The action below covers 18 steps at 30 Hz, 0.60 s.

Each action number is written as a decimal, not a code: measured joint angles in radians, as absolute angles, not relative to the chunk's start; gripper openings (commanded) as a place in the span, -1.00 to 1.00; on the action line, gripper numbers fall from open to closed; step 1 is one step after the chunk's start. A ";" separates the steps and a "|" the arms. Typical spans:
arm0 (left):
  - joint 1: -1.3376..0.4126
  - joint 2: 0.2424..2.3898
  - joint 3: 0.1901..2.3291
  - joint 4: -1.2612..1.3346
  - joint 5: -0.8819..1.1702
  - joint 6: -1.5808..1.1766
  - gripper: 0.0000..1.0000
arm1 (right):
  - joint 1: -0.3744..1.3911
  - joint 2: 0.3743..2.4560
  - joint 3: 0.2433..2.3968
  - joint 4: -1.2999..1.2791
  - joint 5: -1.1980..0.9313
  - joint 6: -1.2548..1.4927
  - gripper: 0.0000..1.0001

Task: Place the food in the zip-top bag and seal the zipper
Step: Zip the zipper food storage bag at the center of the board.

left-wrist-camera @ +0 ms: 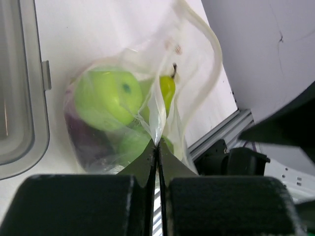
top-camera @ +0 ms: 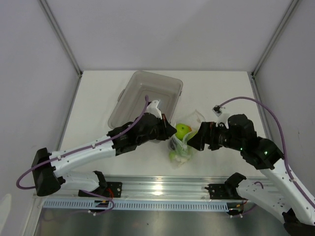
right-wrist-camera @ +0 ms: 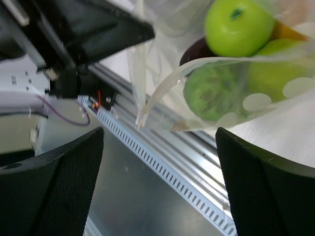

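Observation:
The zip-top bag (top-camera: 183, 143) lies between my two grippers near the table's front edge, with the food inside it. In the left wrist view I see a round green fruit (left-wrist-camera: 106, 98), a second green fruit (left-wrist-camera: 167, 88) and the dark purple eggplant piece (left-wrist-camera: 81, 135) through the film. My left gripper (left-wrist-camera: 157, 145) is shut on a fold of the bag (left-wrist-camera: 147, 73). The zipper (left-wrist-camera: 212, 54) curves up, its mouth unsealed. My right gripper (right-wrist-camera: 160, 167) is open and empty beside the bag (right-wrist-camera: 275, 98), below the loose zipper (right-wrist-camera: 162, 88). A green fruit (right-wrist-camera: 238, 24) and the orange fruit (right-wrist-camera: 288, 32) show there.
The grey translucent tray (top-camera: 129, 96) stands behind the left arm, and its rim shows in the left wrist view (left-wrist-camera: 29, 123). The metal rail (top-camera: 162, 187) runs along the table's front edge just below the bag. White walls enclose the table.

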<state>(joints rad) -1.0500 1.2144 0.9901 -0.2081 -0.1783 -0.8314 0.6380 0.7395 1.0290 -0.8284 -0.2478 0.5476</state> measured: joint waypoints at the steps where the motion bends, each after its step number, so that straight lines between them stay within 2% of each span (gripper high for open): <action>1: -1.050 1.216 0.995 -0.212 -0.186 -0.839 -0.99 | 0.670 0.739 1.027 -0.834 -0.248 0.549 0.86; 6: -1.050 1.219 0.997 -0.229 -0.209 -0.862 -0.99 | 0.881 0.764 1.028 -0.844 -0.187 0.570 0.80; 12: -1.051 1.219 0.997 -0.231 -0.218 -0.868 -0.99 | 1.200 0.867 1.061 -0.892 0.070 0.659 0.78; 18: -1.051 1.222 0.997 -0.234 -0.223 -0.874 -0.99 | 1.312 0.940 1.038 -0.884 0.323 0.783 0.61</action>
<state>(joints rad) -1.0512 1.2221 0.9974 -0.2344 -0.2230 -0.8742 1.3117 0.9398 1.0378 -0.8841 0.3229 0.7834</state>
